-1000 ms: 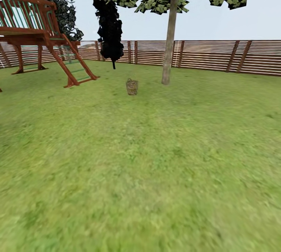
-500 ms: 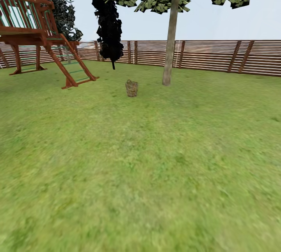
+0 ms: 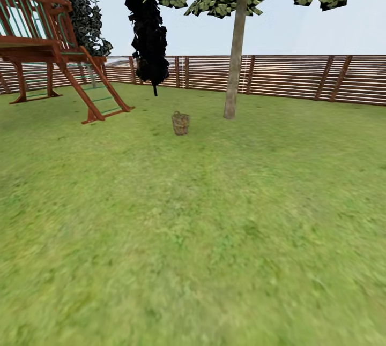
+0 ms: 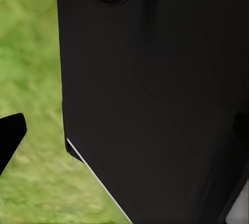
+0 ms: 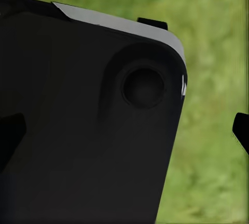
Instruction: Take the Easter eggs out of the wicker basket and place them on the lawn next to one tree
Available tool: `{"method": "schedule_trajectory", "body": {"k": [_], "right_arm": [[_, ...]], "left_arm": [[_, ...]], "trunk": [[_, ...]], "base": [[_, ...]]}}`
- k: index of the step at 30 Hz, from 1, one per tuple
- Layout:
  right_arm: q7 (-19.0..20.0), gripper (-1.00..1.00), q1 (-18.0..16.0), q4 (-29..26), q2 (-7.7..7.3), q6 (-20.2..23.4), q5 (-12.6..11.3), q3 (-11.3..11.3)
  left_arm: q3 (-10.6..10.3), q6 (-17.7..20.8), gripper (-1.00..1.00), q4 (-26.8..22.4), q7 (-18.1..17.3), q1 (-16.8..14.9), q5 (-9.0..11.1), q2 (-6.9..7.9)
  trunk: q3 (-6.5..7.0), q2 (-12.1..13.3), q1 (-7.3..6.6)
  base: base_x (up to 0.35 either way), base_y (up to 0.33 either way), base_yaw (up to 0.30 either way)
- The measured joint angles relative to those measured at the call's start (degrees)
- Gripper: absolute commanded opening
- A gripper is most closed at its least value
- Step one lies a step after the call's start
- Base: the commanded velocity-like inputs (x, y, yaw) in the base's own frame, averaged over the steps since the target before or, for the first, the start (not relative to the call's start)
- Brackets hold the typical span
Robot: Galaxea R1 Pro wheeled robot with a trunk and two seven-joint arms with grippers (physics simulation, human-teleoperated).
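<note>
Small round brown wicker basket (image 3: 180, 123): stood on mottled green lawn (image 3: 203, 239), far ahead, left of pale straight-trunked leafy tree (image 3: 232, 75). Eggs cannot be made out. Brown slatted fence (image 3: 300, 77) behind. Finger state of both grippers cannot be told; black robot panel (image 4: 155, 94) blocks wrist views.

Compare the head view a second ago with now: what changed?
Only the camera shifted: the whole picture drifts a little, the basket and tree sitting slightly lower and the play frame sliding left, consistent with the robot rolling toward them. Nothing was taken hold of or let go. Basket, tree and fence keep their places on the lawn.
</note>
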Motion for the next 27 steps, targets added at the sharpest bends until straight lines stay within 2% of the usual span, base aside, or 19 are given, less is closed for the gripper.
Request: {"method": "schedule_trajectory", "body": {"k": [27], "right_arm": [[0.1,1.00,0.0,-0.2,0.43,0.0,0.1,0.0]], "left_arm": [[0.0,0.0,1.00,0.0,0.0,0.0,0.0,-0.01]], "trunk": [[0.00,0.0,0.00]], "base": [[0.337,0.000,0.000]]}}
